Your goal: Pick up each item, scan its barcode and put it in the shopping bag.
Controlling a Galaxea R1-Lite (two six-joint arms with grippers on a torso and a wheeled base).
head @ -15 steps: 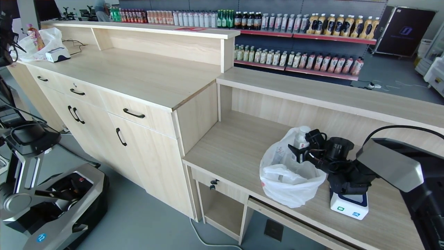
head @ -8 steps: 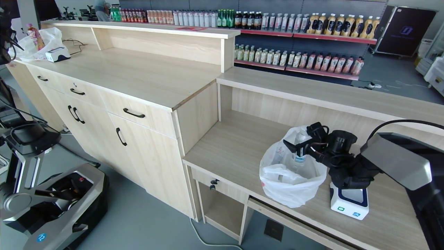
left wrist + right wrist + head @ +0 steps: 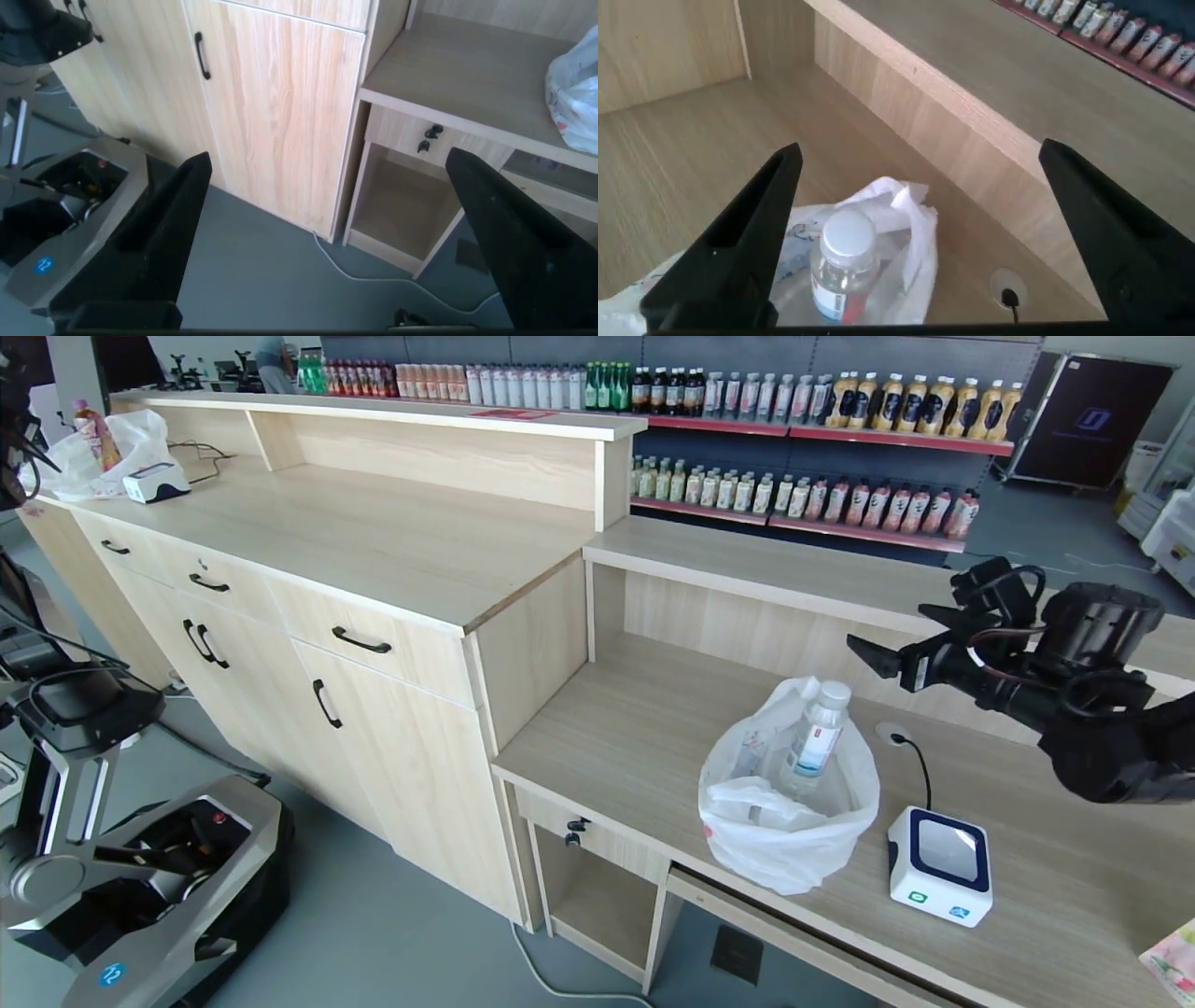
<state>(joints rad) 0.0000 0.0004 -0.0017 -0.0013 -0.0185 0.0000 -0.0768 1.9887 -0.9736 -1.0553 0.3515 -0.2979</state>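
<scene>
Okay, right gripper hangs in the air, jaws spread wide, nothing held. The bag sits on the counter below it and off toward the robot's left, well apart from the fingertips. The bottle stands in the bag, tilted a little, cap up, neck above the bag's rim.

Head view adds the scanner, just beside the bag and below the gripper's wrist. Its cable runs to a hole in the counter. A pink packet lies at the counter's near edge, under the right arm.

Right wrist view looks down between the spread fingers of the right gripper. It gives the bottle's white cap from above, the bag bunched round it, and the hole just past the bag.

Left gripper is also wide and empty, high over the grey floor. Beyond it, left wrist view gives a cabinet door with a black handle and an open cubby under the counter. An edge of the bag is higher up in the view, well apart from this gripper.
</scene>
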